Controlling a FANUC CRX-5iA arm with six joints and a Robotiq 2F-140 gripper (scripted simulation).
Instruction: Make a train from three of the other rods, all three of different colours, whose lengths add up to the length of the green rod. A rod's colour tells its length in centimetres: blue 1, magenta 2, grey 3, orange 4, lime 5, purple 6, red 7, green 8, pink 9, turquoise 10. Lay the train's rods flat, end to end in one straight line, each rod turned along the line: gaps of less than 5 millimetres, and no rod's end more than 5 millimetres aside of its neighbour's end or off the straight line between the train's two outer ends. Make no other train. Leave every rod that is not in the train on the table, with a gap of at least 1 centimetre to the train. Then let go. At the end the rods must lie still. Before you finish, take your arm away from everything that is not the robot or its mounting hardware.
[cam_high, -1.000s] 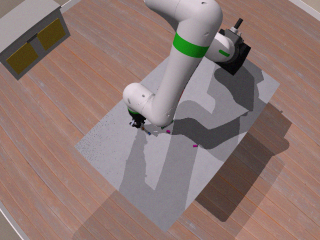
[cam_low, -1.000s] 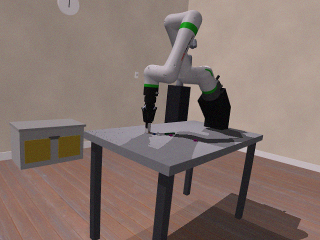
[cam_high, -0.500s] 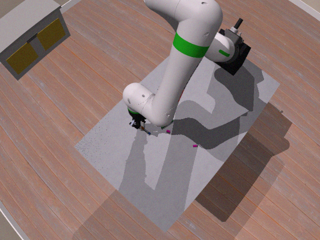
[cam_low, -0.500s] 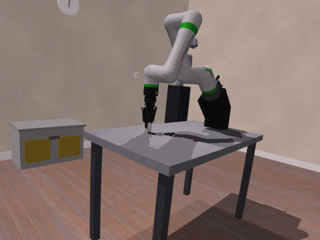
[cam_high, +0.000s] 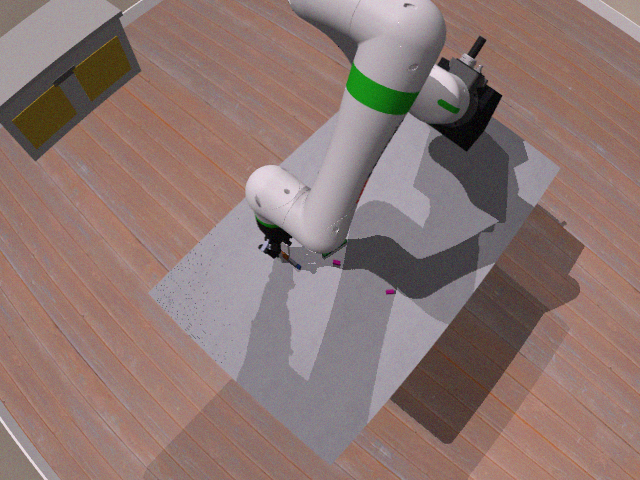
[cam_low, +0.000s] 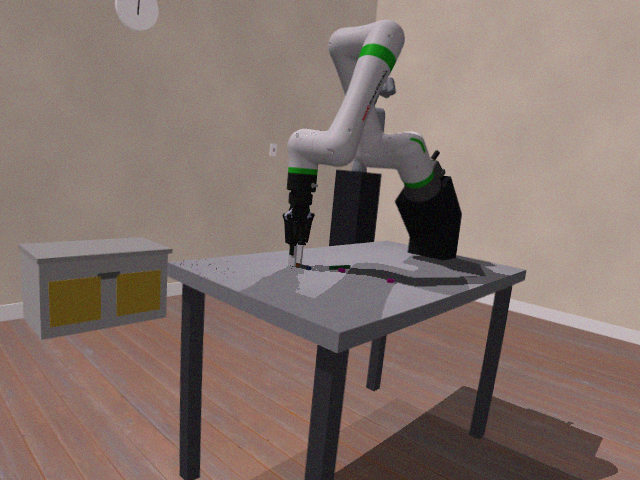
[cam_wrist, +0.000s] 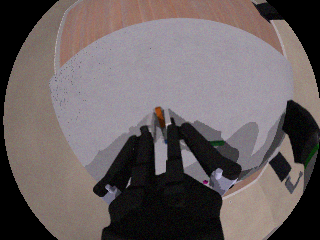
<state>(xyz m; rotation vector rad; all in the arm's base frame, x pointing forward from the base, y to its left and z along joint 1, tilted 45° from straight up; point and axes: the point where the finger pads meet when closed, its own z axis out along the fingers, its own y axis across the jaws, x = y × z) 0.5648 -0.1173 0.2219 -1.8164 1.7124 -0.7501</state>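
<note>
At the worktop's (cam_low: 330, 330) far-left side, the gripper (cam_low: 296, 258) parts narrowly around the orange rod (cam_wrist: 160, 116), releasing it flat beside a grey rod that has a blue rod (cam_high: 298, 266) at its far end (the join is too small to judge); a straight vertical retreat should avoid nudging it.

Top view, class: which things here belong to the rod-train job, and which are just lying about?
Job:
claw
orange rod
grey rod
blue rod
green rod
near magenta rod
far magenta rod

Lying about:
cabinet
wall clock
</note>
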